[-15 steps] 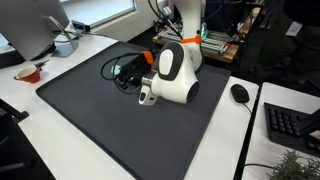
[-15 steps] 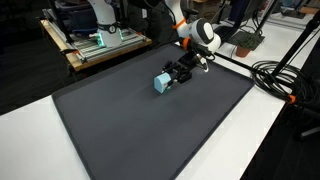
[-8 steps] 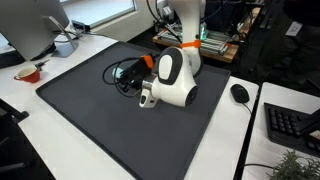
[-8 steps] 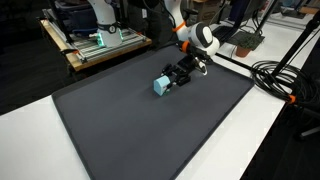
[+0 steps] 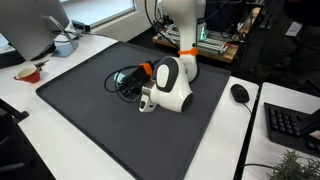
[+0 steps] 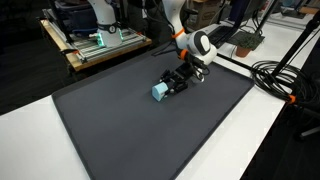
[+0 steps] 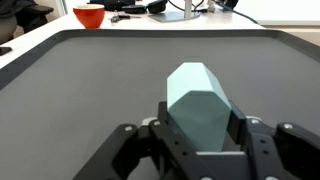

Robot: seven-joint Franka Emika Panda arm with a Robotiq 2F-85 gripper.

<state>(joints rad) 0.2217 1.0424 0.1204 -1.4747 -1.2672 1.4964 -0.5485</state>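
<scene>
My gripper (image 7: 200, 128) is shut on a pale teal block (image 7: 199, 105), with the fingers pressed on both its sides. In an exterior view the gripper (image 6: 170, 86) holds the block (image 6: 159, 92) low over the dark grey mat (image 6: 120, 120), toward its far side. In an exterior view (image 5: 128, 82) the gripper is black and in plain view beside the white wrist; part of the block is visible there. I cannot tell whether the block touches the mat.
A red cup (image 7: 90, 15) and cables lie beyond the mat's far edge; the cup also shows in an exterior view (image 5: 28, 73). A mouse (image 5: 239, 93) and keyboard (image 5: 292, 128) lie on the white table. Thick cables (image 6: 285, 80) run beside the mat.
The arm has shifted a little across the mat and lower, carrying the teal block with it. The grip has not changed.
</scene>
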